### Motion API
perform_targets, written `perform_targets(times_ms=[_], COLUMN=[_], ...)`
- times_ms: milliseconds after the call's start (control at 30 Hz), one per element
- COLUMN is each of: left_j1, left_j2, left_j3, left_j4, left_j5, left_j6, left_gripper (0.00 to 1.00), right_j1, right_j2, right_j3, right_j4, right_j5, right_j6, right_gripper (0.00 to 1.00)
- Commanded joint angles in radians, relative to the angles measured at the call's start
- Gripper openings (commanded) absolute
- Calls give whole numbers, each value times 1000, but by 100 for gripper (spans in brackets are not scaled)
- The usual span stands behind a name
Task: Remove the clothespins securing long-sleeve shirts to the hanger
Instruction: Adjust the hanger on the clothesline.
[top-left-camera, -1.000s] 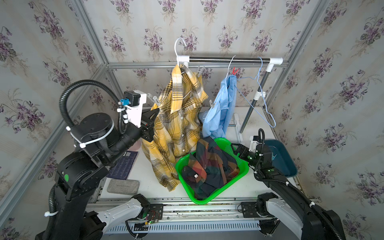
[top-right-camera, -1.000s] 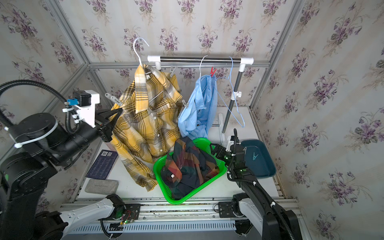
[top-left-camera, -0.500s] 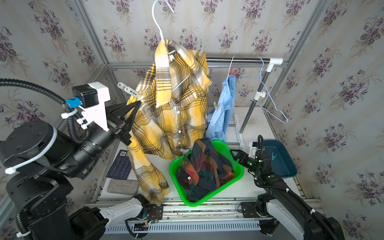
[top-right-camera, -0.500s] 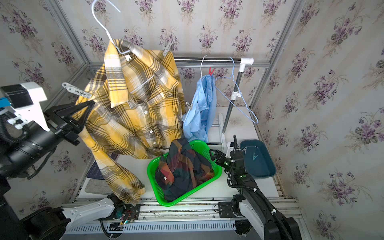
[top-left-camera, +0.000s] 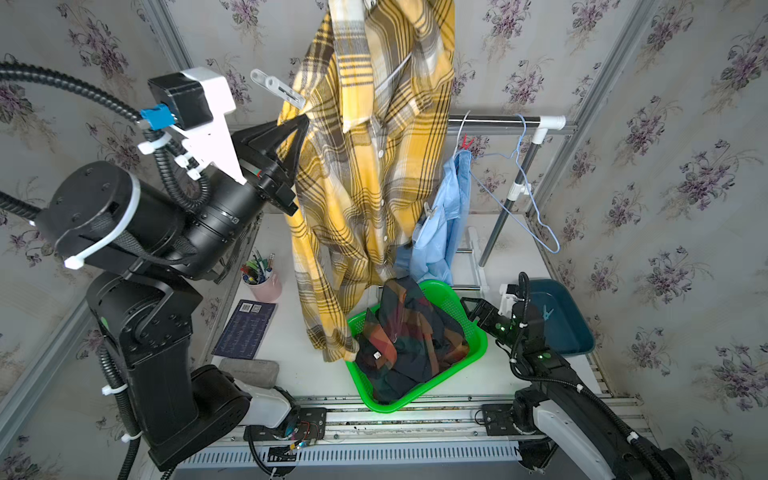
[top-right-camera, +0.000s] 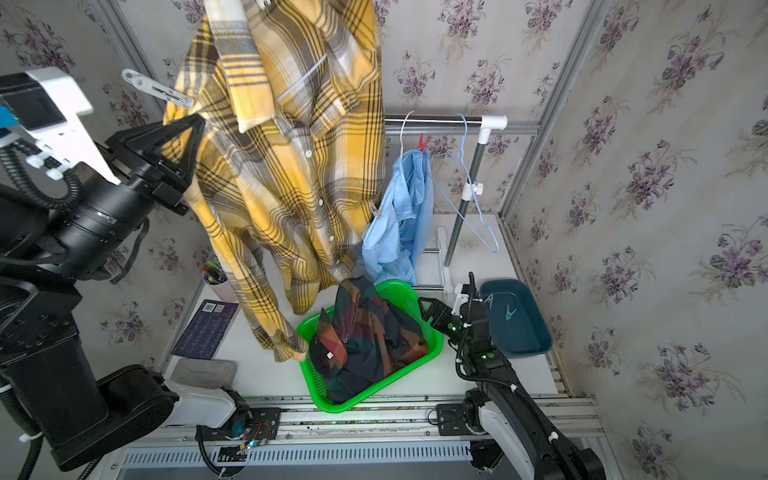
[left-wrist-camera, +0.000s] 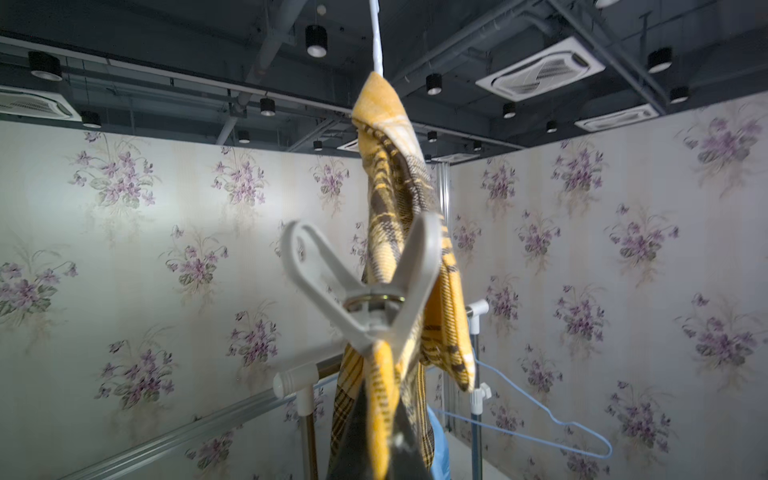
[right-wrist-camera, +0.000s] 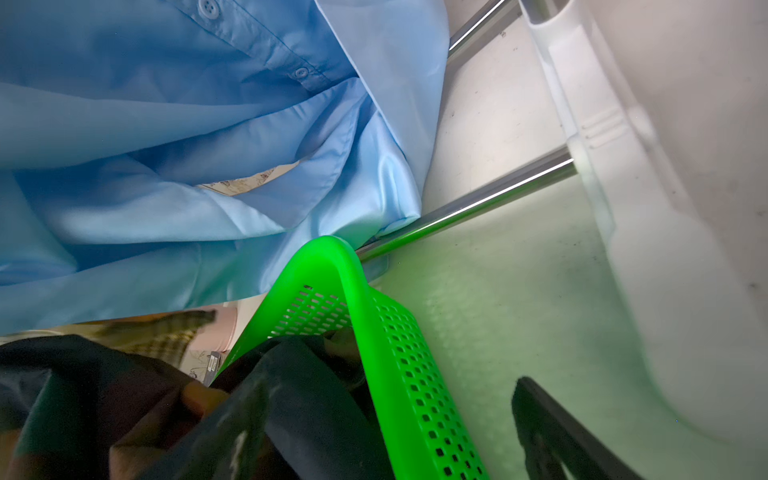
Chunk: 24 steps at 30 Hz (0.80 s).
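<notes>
My left gripper (top-left-camera: 305, 119) (top-right-camera: 202, 119) (left-wrist-camera: 382, 432) is shut on the shoulder of the yellow plaid shirt (top-left-camera: 374, 166) (top-right-camera: 282, 158) and holds it high, off the rail. A grey-white clothespin (top-left-camera: 276, 85) (top-right-camera: 156, 88) (left-wrist-camera: 374, 291) is clipped on that shoulder just past my fingertips. The shirt's white hanger hook (left-wrist-camera: 376, 37) rises above it. The light blue shirt (top-left-camera: 444, 216) (top-right-camera: 403, 216) (right-wrist-camera: 166, 124) hangs on the rail under a red clothespin (top-left-camera: 466, 142) (top-right-camera: 423, 142). My right gripper (top-left-camera: 469, 307) (top-right-camera: 428, 309) (right-wrist-camera: 399, 432) stands open low at the green basket's rim.
The green basket (top-left-camera: 473, 345) (top-right-camera: 436, 336) (right-wrist-camera: 374, 316) holds the dark check shirt (top-left-camera: 407, 332) (top-right-camera: 365, 336). A teal tray (top-left-camera: 569, 345) (top-right-camera: 536, 345) with a blue clothespin (top-left-camera: 547, 312) sits to the right. An empty blue hanger (top-left-camera: 536, 220) hangs on the rail (top-left-camera: 498, 120). A pen cup (top-left-camera: 262, 282) stands left.
My left arm has lifted the yellow plaid shirt, hanger and all, up off the rail and toward the camera. The right arm has stayed by the basket.
</notes>
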<state>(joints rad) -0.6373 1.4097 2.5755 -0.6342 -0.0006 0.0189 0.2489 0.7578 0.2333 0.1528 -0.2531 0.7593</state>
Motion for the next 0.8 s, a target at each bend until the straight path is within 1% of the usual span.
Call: perform_targets(times_ms=[0, 133, 200, 300, 367, 467, 533, 567, 667, 767], left_j1=[1, 1, 0, -14, -32, -39, -39, -39, -39, -39], left_j2=[47, 63, 56, 17, -61, -158, -229, -267, -375, -448], left_j3=[8, -27, -82, -187, -295, -418, -513, -572, -739, -872], left_j4=[311, 349, 368, 379, 403, 412, 412, 411, 413, 403], left_j5=[61, 67, 80, 91, 74, 65, 54, 50, 40, 44], left_j6=[-164, -258, -305, -354, -360, -378, -398, -408, -455, -482], left_gripper=[0, 0, 0, 0, 0, 0, 0, 0, 0, 0], right_j1=[42, 233, 280, 281, 281, 282, 281, 311, 350, 351], right_j2=[8, -13, -18, -34, -30, 2, 45, 77, 176, 269], right_j3=[32, 162, 205, 220, 214, 203, 206, 210, 238, 275], right_j4=[35, -24, -43, -51, -46, 12, 70, 97, 171, 258], right_j5=[19, 150, 175, 190, 197, 148, 108, 100, 110, 108], right_j6=[-9, -94, -110, -114, -125, -132, -123, -124, -138, -125], right_gripper=[91, 92, 92, 93, 93, 94, 93, 93, 93, 93])
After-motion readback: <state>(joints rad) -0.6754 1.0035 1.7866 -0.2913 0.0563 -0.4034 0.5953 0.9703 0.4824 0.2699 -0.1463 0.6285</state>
